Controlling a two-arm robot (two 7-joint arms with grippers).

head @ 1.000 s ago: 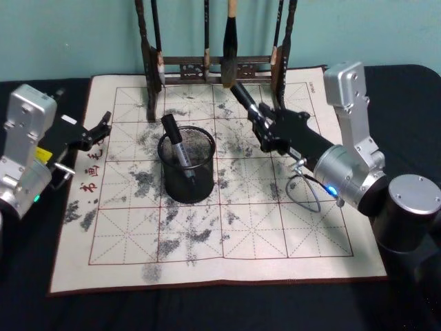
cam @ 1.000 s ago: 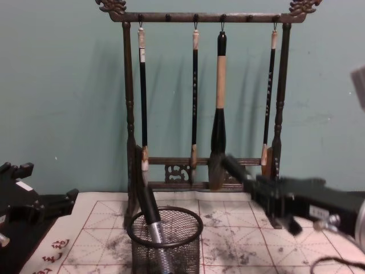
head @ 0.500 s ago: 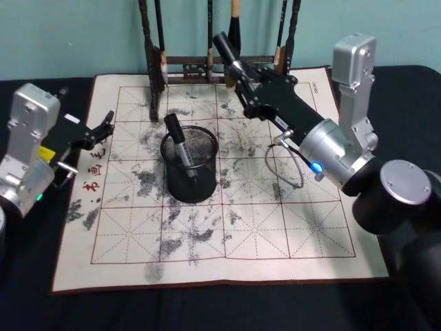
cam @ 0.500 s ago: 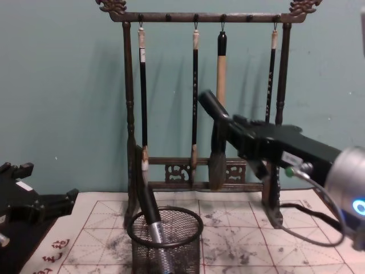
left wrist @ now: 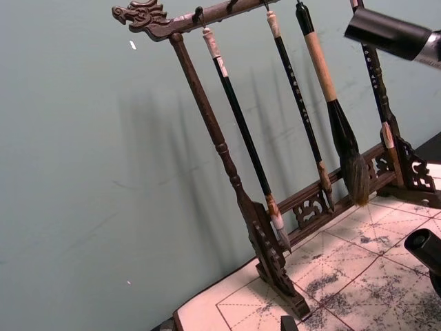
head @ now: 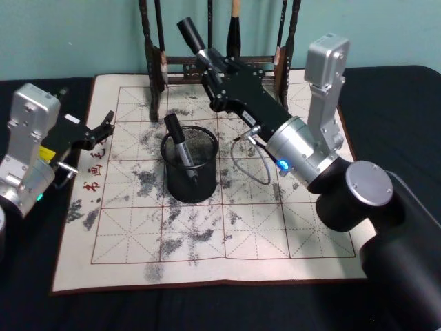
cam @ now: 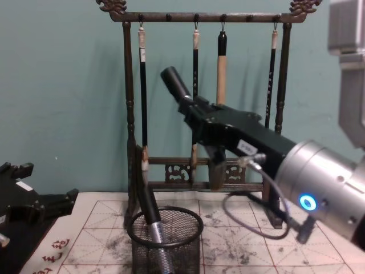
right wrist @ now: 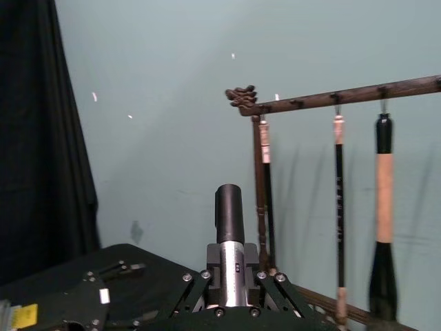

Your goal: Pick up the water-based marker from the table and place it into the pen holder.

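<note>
Right gripper (head: 212, 63) clamps marker (head: 189, 33), high behind pen holder (head: 188, 183). Best tipped upright over the rim, clear of the pen (head: 179, 143) inside. Left gripper (head: 103, 126) idles open at left.

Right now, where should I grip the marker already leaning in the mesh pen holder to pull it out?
Probably its black cap, the part of the leaning marker above the pen holder rim. Come from above along its tilt toward the brush rack; mesh walls its barrel.
</note>
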